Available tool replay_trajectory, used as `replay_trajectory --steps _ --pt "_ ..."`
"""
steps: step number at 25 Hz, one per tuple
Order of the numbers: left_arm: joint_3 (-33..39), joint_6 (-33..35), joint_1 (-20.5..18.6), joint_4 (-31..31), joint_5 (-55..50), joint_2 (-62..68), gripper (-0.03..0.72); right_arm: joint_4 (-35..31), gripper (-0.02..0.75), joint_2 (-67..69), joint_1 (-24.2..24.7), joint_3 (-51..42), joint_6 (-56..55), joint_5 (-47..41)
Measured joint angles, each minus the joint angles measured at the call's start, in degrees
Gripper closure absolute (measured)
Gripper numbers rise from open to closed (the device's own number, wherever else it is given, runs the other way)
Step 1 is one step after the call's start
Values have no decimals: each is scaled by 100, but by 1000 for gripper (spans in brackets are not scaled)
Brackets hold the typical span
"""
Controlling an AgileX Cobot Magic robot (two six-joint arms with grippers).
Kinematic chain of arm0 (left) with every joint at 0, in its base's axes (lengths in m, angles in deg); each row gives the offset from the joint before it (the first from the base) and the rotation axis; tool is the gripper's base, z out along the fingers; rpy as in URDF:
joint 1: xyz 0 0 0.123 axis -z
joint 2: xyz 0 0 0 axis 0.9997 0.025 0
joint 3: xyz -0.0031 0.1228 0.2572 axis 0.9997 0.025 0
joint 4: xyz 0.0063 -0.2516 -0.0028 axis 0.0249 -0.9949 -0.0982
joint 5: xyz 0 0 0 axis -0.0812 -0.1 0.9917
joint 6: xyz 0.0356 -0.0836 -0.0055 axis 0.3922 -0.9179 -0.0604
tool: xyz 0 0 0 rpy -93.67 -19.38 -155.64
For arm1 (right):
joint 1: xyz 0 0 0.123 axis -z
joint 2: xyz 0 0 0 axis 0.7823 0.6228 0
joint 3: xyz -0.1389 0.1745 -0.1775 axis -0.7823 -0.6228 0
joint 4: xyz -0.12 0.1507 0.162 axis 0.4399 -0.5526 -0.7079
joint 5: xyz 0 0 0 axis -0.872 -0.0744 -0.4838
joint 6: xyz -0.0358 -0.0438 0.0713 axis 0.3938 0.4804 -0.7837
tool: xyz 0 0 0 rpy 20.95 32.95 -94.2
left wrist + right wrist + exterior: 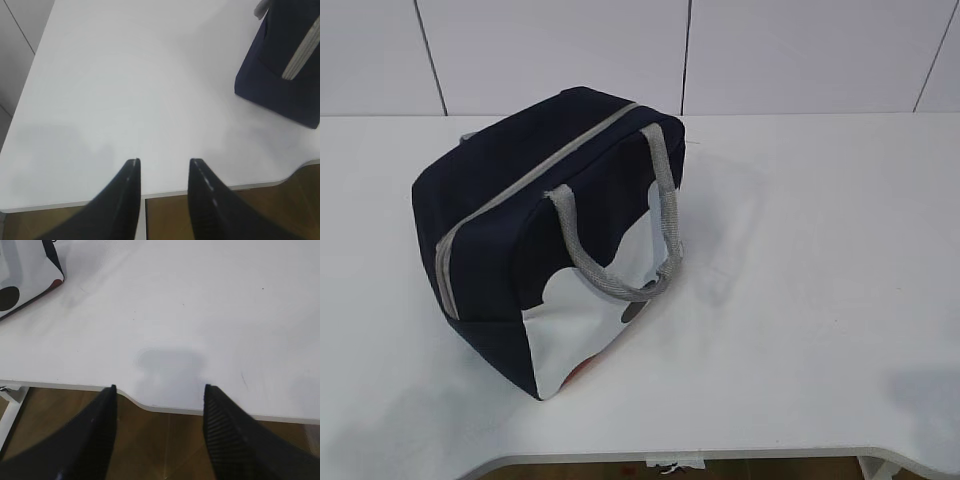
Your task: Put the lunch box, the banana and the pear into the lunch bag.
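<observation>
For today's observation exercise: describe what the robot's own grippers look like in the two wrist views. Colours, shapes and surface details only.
Only the fingers show; no arms or cables are in view. The left gripper has two black fingers tapering to narrow tips, with dark matte edges. The right gripper has two black tapered fingers too, the inner face of one finely ribbed.

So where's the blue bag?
The bag sits on the table, left of middle in the exterior view, zipped shut, nothing beside it.
</observation>
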Motion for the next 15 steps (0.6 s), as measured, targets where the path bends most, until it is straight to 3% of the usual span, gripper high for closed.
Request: replay_trajectory --steps 15 --pt "0 0 0 -66 0 0 445 0 305 0 0 0 0 0"
